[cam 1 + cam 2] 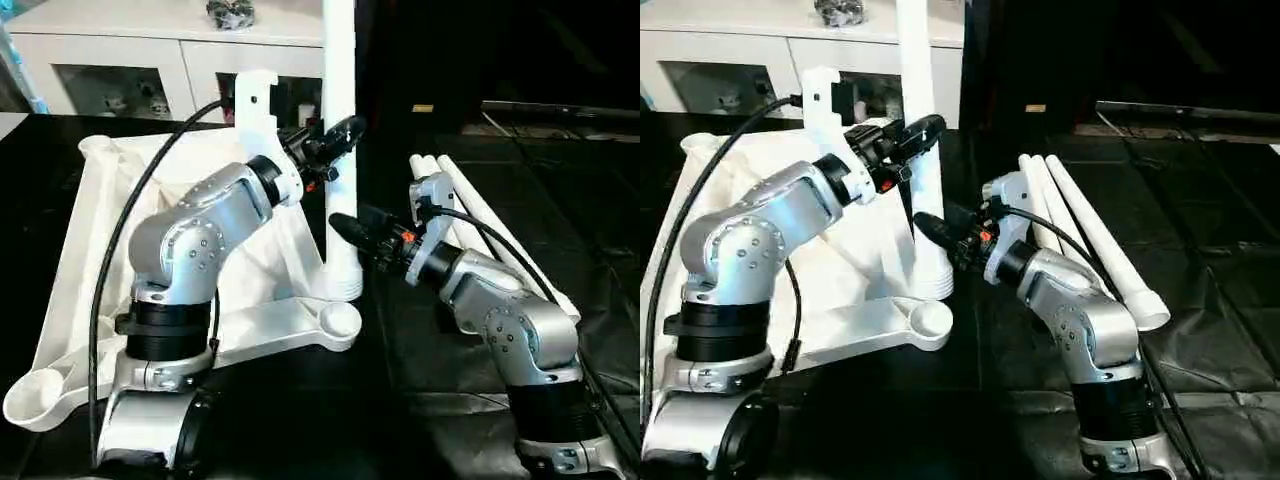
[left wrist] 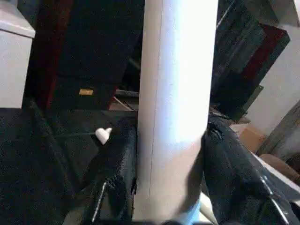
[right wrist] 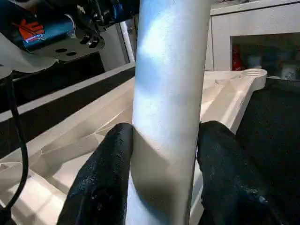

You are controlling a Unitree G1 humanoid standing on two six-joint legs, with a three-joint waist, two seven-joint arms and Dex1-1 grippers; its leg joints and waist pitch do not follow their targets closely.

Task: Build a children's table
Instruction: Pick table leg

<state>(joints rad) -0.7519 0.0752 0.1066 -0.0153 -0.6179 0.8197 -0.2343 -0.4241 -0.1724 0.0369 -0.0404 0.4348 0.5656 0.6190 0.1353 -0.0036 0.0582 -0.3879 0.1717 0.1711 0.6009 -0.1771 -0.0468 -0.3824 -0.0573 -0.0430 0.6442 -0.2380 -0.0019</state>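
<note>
The children's table top [image 1: 95,250] lies upside down, its ribbed underside facing up. One long white leg [image 1: 339,120] stands upright at the top's near right corner. My left gripper [image 1: 338,132] is shut on this leg about halfway up, and in the left wrist view the black fingers [image 2: 117,168] press both sides of it. My right gripper [image 1: 346,226] is shut on the same leg lower down, just above its wide base [image 1: 343,275]. In the right wrist view its fingers [image 3: 105,173] hug the leg [image 3: 166,93].
Three loose white legs [image 1: 485,225] lie side by side on the black surface to the right. An open corner socket [image 1: 340,318] sits at the near right of the top, another [image 1: 38,392] at the near left. A white cabinet [image 1: 150,45] stands behind.
</note>
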